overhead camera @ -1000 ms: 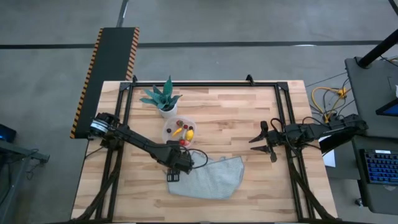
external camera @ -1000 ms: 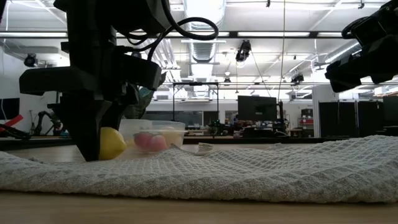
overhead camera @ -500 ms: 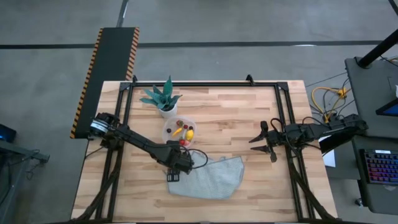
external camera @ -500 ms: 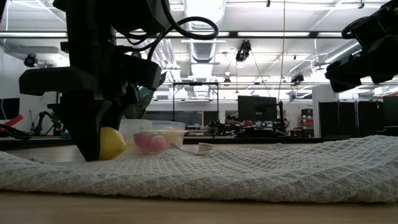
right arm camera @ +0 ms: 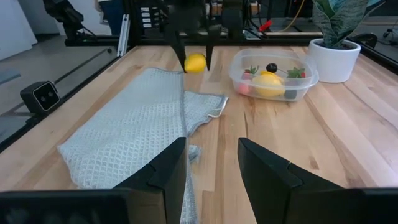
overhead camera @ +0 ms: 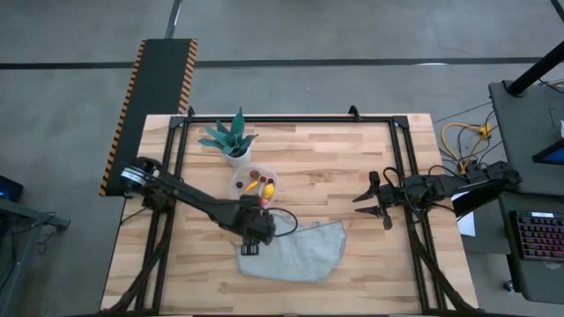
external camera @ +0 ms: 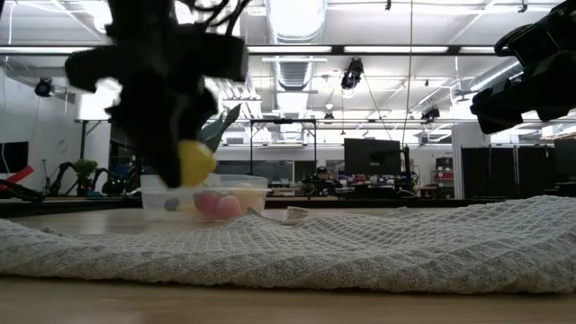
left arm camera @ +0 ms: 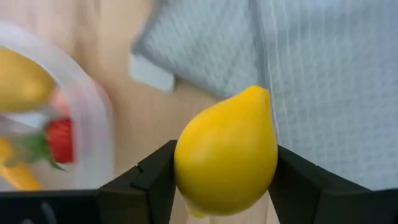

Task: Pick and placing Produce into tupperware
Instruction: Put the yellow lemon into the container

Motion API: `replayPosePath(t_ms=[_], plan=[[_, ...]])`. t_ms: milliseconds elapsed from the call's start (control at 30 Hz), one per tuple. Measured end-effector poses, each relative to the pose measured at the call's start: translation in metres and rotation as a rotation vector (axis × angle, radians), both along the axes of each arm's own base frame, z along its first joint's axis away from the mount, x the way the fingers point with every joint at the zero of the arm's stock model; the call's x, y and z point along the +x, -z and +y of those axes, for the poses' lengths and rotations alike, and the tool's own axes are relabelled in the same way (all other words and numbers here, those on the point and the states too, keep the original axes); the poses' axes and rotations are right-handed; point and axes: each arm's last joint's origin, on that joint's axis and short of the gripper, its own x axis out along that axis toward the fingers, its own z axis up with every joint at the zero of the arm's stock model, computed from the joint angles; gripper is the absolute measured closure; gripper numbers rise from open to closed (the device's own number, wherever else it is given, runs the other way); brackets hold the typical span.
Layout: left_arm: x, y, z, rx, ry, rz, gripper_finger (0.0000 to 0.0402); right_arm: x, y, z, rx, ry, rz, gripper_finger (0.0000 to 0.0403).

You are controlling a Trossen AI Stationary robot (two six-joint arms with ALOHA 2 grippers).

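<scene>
The yellow lemon [external camera: 194, 162], down at the desk [overhead camera: 352, 158] beside the grey cloth [overhead camera: 295, 251] a second ago, now hangs lifted in the closed left hand [left arm camera: 225, 186] near the tupperware [right arm camera: 273, 76], likely ready for dropping in, while the right hand [right arm camera: 211, 168] waits apart, fingers spread.

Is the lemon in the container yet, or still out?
Out. The left gripper holds the lemon in the air beside the container, above the towel's edge.

Overhead, table-level and two wrist views, all sharing the tupperware [overhead camera: 254, 184].
</scene>
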Motion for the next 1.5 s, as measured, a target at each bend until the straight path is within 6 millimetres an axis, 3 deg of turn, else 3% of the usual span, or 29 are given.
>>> replayPosePath(t_ms=[267, 467, 700, 1133, 1500], plan=[[0.004, -0.047, 0.002, 0.073, -0.009, -0.193, 0.0215, 0.000, 0.000, 0.000, 0.000, 0.002, 0.000, 0.0266], [-0.010, -0.082, 0.012, 0.210, -0.080, -0.343, 0.0215, 0.000, 0.000, 0.000, 0.006, 0.003, 0.001, 0.0266], [-0.025, -0.107, 0.023, 0.393, -0.136, -0.457, 0.0215, 0.000, 0.000, 0.000, 0.007, 0.001, 0.001, 0.0266], [-0.030, -0.090, 0.038, 0.489, -0.155, -0.389, 0.0215, 0.000, 0.000, 0.000, 0.018, 0.003, 0.002, 0.0266], [-0.038, -0.049, 0.071, 0.468, -0.200, -0.220, 0.0215, 0.000, 0.000, 0.000, 0.018, 0.003, 0.002, 0.0266]])
